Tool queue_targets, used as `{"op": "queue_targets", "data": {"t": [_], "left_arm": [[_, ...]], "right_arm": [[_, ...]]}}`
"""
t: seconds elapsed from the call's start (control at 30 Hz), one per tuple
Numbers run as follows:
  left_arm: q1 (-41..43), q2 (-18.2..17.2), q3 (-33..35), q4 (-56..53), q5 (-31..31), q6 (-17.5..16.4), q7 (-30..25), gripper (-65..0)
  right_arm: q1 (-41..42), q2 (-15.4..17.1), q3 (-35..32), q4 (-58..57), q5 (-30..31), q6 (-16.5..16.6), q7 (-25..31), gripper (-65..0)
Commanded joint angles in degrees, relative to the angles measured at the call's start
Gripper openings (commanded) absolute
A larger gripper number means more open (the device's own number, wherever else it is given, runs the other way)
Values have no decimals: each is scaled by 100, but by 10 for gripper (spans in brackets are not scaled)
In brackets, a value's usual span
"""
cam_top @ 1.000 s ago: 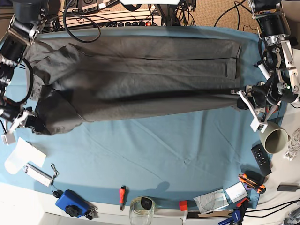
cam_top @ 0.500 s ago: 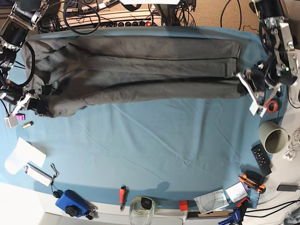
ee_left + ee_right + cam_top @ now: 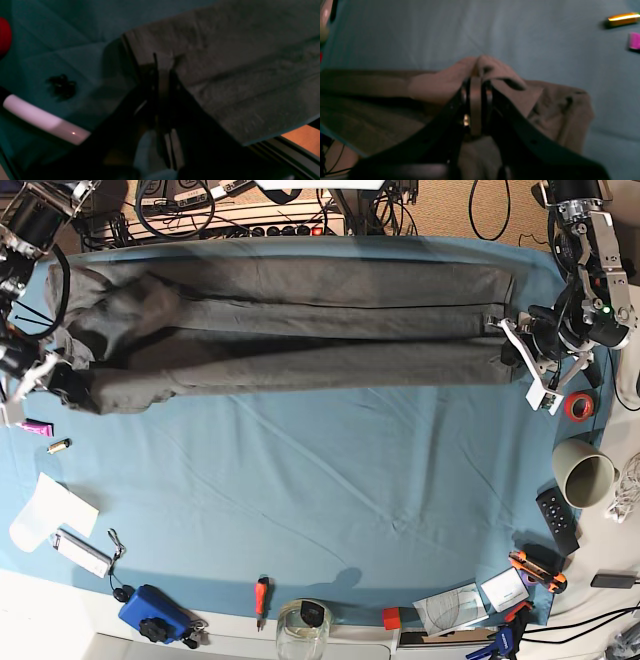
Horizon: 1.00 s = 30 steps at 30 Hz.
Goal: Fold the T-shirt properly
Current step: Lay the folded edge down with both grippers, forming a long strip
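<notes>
Both the left gripper (image 3: pixel 512 340) and right gripper (image 3: pixel 62 376), each clamped shut on the T-shirt (image 3: pixel 300 320), had apparently carried its near edge toward the far side of the blue cloth (image 3: pixel 330 480), narrowing the lengthwise fold.

The wide middle of the blue table cloth (image 3: pixel 330 480) lies open below the T-shirt (image 3: pixel 300 330), while a red tape roll (image 3: pixel 577 406), grey cup (image 3: pixel 585 473), remote (image 3: pixel 556 518), screwdriver (image 3: pixel 261 595) and glass jar (image 3: pixel 302 630) crowd its edges.

Black-and-silver arms (image 3: pixel 600 270) trailing black cables; slim black jaws with small screws; white pieces beside the fingertips.
</notes>
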State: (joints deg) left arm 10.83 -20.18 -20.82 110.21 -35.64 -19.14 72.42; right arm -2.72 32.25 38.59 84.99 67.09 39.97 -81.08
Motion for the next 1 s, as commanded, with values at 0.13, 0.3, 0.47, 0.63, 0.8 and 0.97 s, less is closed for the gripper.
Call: {"op": "queue_targets", "data": {"t": [0.13, 0.3, 0.47, 0.63, 0.8, 0.97], "left_arm": [[221, -76, -37, 376, -7, -2, -46, -650], [651, -74, -37, 872, 356, 188, -201, -650], [922, -76, -37, 1296, 675, 280, -352, -650], [951, -74, -37, 1296, 673, 275, -343, -650], [1036, -74, -37, 1296, 693, 280, -337, -650], [1220, -31, -37, 1298, 693, 278, -299, -650]], "right_arm": [[-232, 173, 267, 90, 127, 3, 108, -650], [-332, 170, 273, 90, 129, 3, 108, -650], [-334, 170, 280, 90, 146, 3, 108, -650], [-466, 170, 280, 90, 236, 3, 108, -650], [-750, 144, 457, 96, 389, 3, 108, -650], [-809, -20, 1294, 96, 901, 3, 108, -650]]}}
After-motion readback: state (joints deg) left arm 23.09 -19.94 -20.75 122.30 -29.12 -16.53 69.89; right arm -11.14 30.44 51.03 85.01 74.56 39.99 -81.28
